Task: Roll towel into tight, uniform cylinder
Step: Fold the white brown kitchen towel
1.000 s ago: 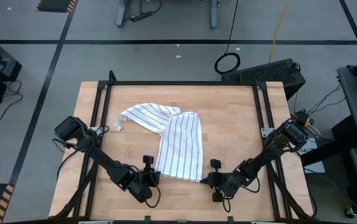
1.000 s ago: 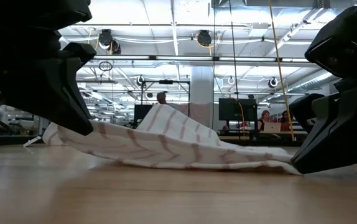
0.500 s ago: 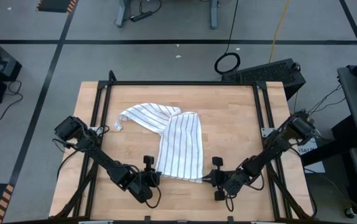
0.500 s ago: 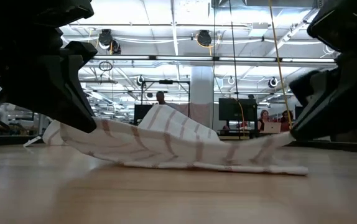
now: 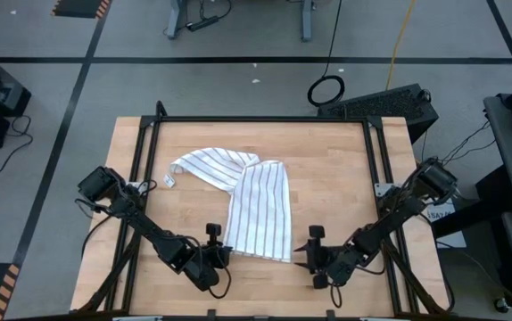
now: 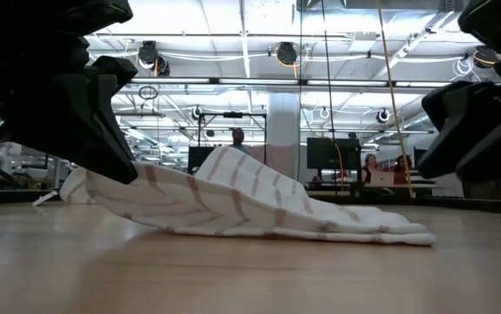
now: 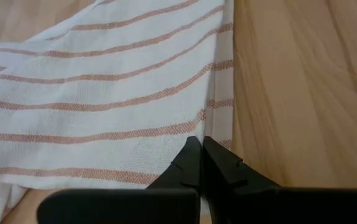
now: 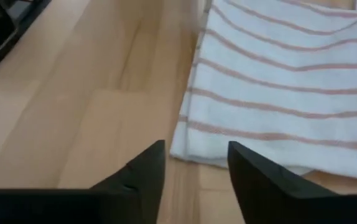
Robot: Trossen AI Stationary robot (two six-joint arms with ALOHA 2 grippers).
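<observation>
High view showed the towel (image 5: 247,201) folded mid-bench (image 5: 336,178), left gripper (image 5: 213,253) pinched shut on its near corner, right gripper (image 5: 313,257) fingers apart, clear of the hem; regrip that corner level before rolling.
</observation>
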